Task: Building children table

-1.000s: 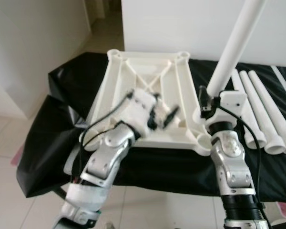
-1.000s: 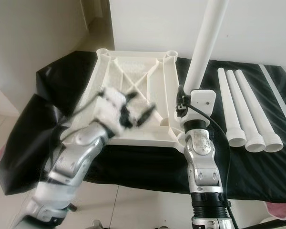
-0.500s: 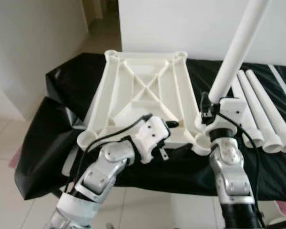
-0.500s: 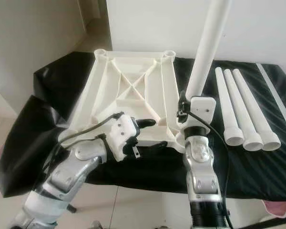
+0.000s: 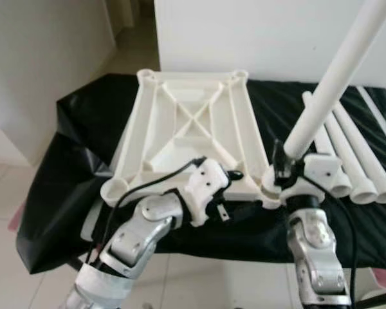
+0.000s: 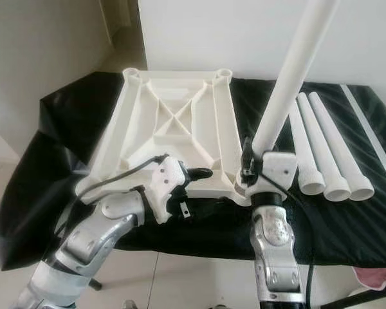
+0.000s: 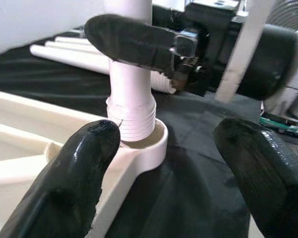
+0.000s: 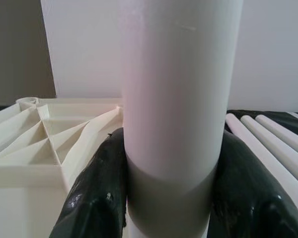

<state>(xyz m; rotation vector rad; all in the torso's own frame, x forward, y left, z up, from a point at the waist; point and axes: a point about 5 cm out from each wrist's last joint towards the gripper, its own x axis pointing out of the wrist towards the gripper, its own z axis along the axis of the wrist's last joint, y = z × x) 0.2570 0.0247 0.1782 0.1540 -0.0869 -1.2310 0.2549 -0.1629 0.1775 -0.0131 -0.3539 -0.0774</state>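
From my head, the tabletop (image 5: 193, 132) lies upside down so sockets face up; my right gripper (image 5: 289, 170) pinches a leg (image 5: 331, 84) tilted over the near corner socket. Left wrist: my left gripper (image 7: 166, 163) gapes, empty, beside that socket (image 7: 149, 146), probably to steady it. Right wrist: both fingers (image 8: 97, 191) squeeze the leg.

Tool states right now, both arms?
Left tool: open, empty, by the tabletop corner socket.
Right tool: closed on the leg, its threaded end at that socket.

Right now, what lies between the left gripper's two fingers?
In the left wrist view, the left gripper is open; between its fingers show the black cloth and the corner socket holding the leg.
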